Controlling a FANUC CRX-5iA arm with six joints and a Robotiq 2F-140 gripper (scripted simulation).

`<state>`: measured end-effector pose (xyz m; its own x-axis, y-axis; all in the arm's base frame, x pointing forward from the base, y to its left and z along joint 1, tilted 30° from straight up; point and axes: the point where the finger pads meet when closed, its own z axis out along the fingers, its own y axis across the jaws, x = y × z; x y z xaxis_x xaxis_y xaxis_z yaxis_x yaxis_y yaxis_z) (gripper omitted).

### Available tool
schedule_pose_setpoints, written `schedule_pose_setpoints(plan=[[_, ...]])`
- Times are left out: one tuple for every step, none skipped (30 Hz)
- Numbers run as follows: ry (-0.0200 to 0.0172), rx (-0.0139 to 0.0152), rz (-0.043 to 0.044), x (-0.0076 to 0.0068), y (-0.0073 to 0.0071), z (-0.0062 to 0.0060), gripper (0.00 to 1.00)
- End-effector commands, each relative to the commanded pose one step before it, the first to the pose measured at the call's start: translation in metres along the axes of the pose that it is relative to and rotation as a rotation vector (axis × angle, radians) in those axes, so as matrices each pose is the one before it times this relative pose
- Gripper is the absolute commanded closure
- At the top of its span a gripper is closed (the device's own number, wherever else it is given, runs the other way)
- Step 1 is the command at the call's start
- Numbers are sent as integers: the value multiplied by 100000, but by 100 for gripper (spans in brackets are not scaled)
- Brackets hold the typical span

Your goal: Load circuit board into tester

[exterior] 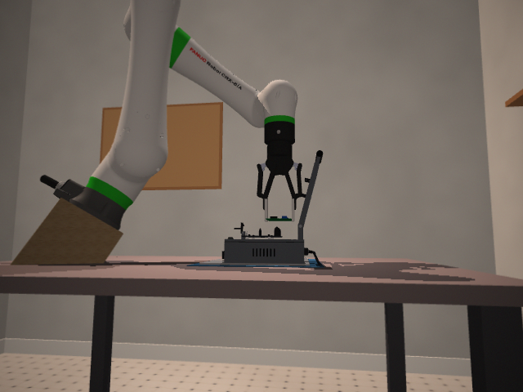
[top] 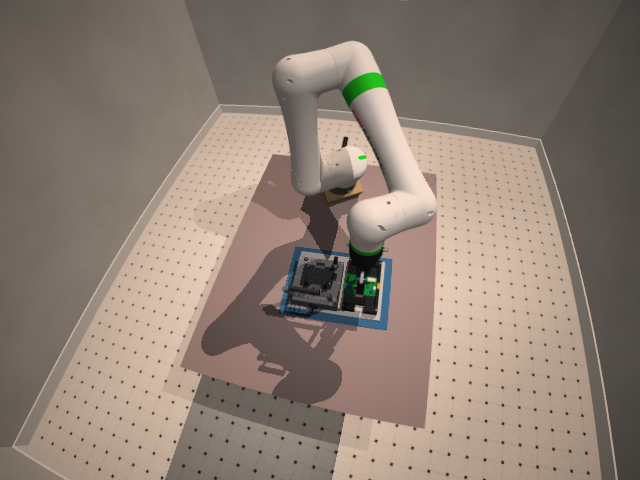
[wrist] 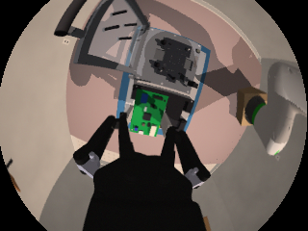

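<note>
My gripper [exterior: 279, 218] is shut on the green circuit board [exterior: 279, 219], gripping it by its long edges and holding it level in the air. In the overhead view the board [top: 366, 286] hangs over the white tray [top: 373, 299], to the right of the tester [top: 317, 284]. In the wrist view the board [wrist: 148, 114] sits between my fingers, with the tester's plate [wrist: 171, 64] beyond it. The tester's lid [exterior: 309, 192] stands open, nearly upright, with its handle at the top. The black posts and the latch hook [exterior: 241, 229] stand on the tester's top.
The tester and tray sit on a blue mat [top: 336, 320] on the brown table. The open lid [wrist: 106, 22] rises close beside my right finger in the side view. The arm's base stands on a wooden wedge [exterior: 63, 236] at the table's far end.
</note>
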<state>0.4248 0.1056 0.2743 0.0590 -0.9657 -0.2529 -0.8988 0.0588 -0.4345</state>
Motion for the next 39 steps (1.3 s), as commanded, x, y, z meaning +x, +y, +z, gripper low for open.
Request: schedule_pose_setpoints(plan=[[-25,27,-22,199,33,-31,54],[0,0,0,0,0,0,54],[0,0,0,176,43,-13,54],[0,1,0,190,47,-14,54],[1,-1,0,202,49,-14,54],[-1,1,0,216,54,-16,54],[1,-1,0,228,55,-16,54],[-1,1,0,241,60,-18,54],[1,-1,0,252,61,-18,54],[-1,1,0,263,65,-19,54],[1,-1,0,273,66,-19,54],[0,0,0,283,70,-21,54],[0,0,0,291,72,-21,54],[0,-1,0,299,73,-22,54],[-1,1,0,307,76,-22,54],[0,0,0,313,77,-23,54],[0,-1,0,319,78,-23,54],[0,0,0,0,0,0,54],[0,0,0,0,0,0,54],[-1,1,0,325,80,-24,54],[0,0,0,329,81,-24,54],[1,-1,0,333,82,-24,54],[0,0,0,336,83,-24,54],[-1,1,0,339,84,-25,54],[1,-1,0,341,83,-24,54],[0,0,0,342,84,-25,54],[-1,1,0,343,84,-25,54],[0,0,0,343,84,-25,54],[1,-1,0,342,84,-25,54],[0,0,0,341,84,-25,54],[-1,2,0,340,84,-25,54],[1,-2,0,338,83,-24,54],[0,0,0,335,82,-24,54],[-1,1,0,332,82,-24,54],[0,0,0,0,0,0,54],[0,0,0,0,0,0,54],[0,0,0,329,81,-24,54],[1,-1,0,325,80,-23,54],[-1,1,0,320,79,-23,54]])
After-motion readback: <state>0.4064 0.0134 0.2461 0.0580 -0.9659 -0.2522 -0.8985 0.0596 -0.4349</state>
